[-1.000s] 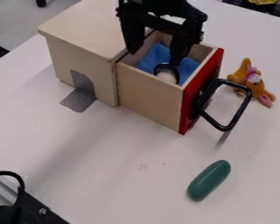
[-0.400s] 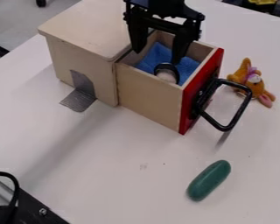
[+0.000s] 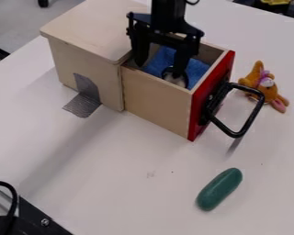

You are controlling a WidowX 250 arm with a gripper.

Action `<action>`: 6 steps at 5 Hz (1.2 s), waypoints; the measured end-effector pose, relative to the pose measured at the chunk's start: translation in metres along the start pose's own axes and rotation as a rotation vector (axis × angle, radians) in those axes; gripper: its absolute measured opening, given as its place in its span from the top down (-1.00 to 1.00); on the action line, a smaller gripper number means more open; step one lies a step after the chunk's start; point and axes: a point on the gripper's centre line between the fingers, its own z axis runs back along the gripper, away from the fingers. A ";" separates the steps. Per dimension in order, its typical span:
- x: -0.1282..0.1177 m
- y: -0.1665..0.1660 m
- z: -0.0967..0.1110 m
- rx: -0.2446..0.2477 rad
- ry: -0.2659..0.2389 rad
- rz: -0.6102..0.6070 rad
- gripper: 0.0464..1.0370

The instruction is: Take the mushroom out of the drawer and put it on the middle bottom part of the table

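Observation:
My black gripper is open over the drawer, its two fingers spread and their tips down at the drawer's opening. The mushroom, pale with a dark rim, lies inside near the front-side wall, on or beside a blue cloth. The right fingertip covers part of the mushroom's dark rim; whether they touch, I cannot tell. The drawer stands pulled out of its wooden box. Around them spreads the white table.
The wooden box adjoins the drawer on the left. A black handle sticks out from the red drawer front. An orange plush toy lies to the right, and a green oblong object lies at the lower right.
The gripper has come down lower over the drawer. The mushroom, drawer and other objects have stayed in place.

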 end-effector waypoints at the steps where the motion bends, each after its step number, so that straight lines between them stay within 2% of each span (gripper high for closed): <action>1: 0.001 -0.001 -0.006 0.001 0.000 0.012 -0.92; 3: -0.005 -0.023 -0.009 0.001 -0.002 -0.028 -0.92; 4: -0.005 -0.033 0.007 -0.029 -0.048 -0.027 -0.92; 5: -0.006 -0.043 0.014 -0.045 -0.072 -0.025 -0.92; 6: -0.006 -0.040 0.013 -0.021 -0.082 -0.012 -0.92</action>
